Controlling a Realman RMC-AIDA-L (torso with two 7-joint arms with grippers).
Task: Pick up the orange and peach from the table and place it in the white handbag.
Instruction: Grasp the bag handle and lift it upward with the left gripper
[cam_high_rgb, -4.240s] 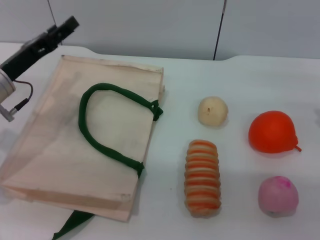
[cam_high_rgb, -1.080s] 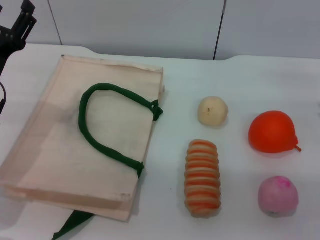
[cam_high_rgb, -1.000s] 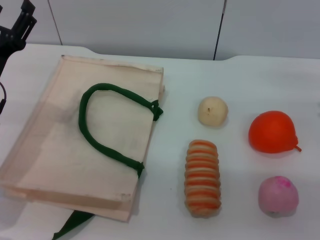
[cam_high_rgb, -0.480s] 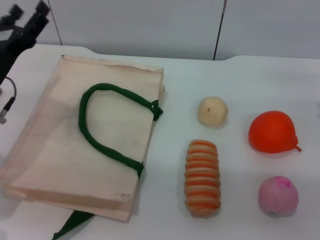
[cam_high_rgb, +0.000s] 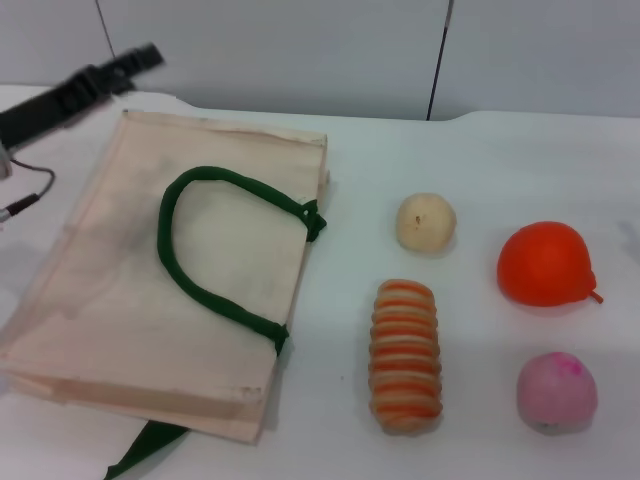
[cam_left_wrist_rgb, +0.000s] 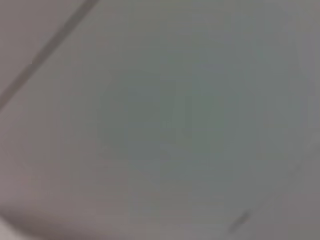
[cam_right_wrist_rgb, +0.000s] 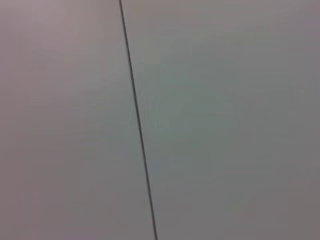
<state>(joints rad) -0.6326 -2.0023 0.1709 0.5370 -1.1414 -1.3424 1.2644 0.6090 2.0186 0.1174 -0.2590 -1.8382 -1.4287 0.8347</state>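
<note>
White table (cam_high_rgb: 470, 160) seen from above. On the robot's left lies the white handbag (cam_high_rgb: 120, 290), a flat cream cloth tote, mouth closed flat, w/ a dark green rope handle (cam_high_rgb: 200, 260) looped on top. Right of it, four items, all apart from each other: a pale cream ball (cam_high_rgb: 426, 221), an orange-and-cream striped bread loaf (cam_high_rgb: 405, 354), the orange (cam_high_rgb: 545, 263) at far right, and the peach (cam_high_rgb: 556, 391) just nearer the robot than the orange.

The left gripper (cam_high_rgb: 105, 77) hangs above the bag's far left corner, blurred; can't tell if its fingers are spread or pressed together. Right gripper isn't in view; both wrist views show only blank wall.

Handling, as a guess: the orange looks glossy, round, prob. slippery, so grip across its widest part, clear of the small stem tip. The peach looks soft and light; it may squash, so squeeze gently at mid-height. The bag is limp cloth, and its mouth likely needs lifting by the handle before fruit goes in.
</note>
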